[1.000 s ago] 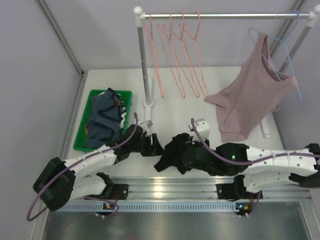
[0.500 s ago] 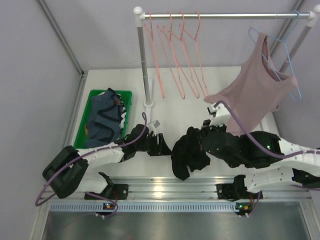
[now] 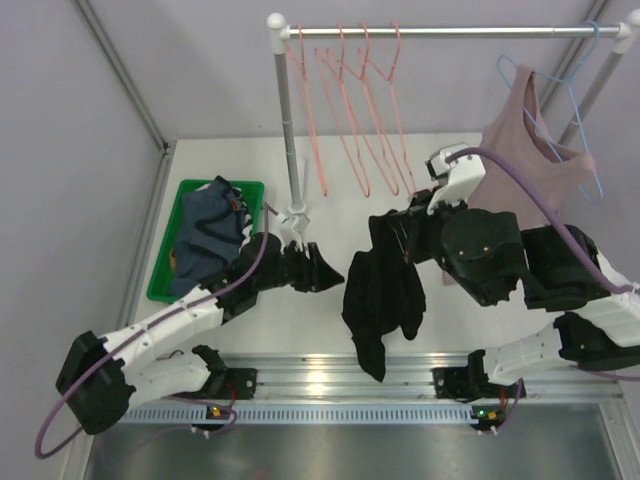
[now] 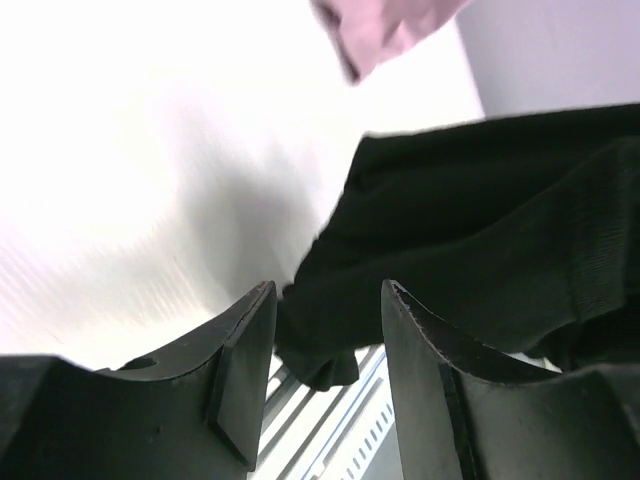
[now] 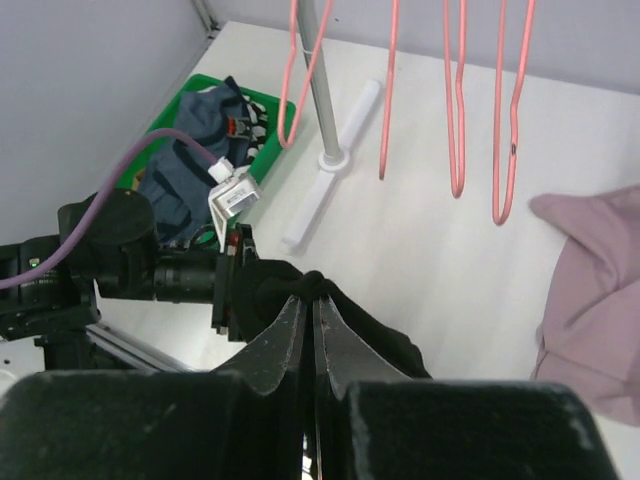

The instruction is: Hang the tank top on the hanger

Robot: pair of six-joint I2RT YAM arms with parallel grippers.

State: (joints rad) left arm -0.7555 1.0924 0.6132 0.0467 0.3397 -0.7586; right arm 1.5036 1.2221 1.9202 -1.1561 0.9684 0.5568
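The black tank top (image 3: 380, 295) hangs limp in the air over the table's middle, held at its top by my right gripper (image 3: 383, 227), which is shut on it. The right wrist view shows the jaws pinched on a fold of black fabric (image 5: 310, 287). My left gripper (image 3: 332, 272) is open and empty just left of the hanging top; the left wrist view shows black fabric (image 4: 480, 230) beyond its spread fingers (image 4: 245, 370). Several salmon-pink hangers (image 3: 352, 110) hang on the rail (image 3: 450, 32), also in the right wrist view (image 5: 455, 110).
A dusty-pink tank top (image 3: 510, 190) hangs on a light-blue hanger (image 3: 575, 100) at the rail's right end. A green bin (image 3: 165, 265) with a dark blue-grey garment (image 3: 210, 235) sits at the left. The rail's grey post (image 3: 288, 130) stands just right of the bin.
My right gripper has lifted the black tank top off the table and carried it up and back toward the rail. My left gripper has moved right and slightly up, following it.
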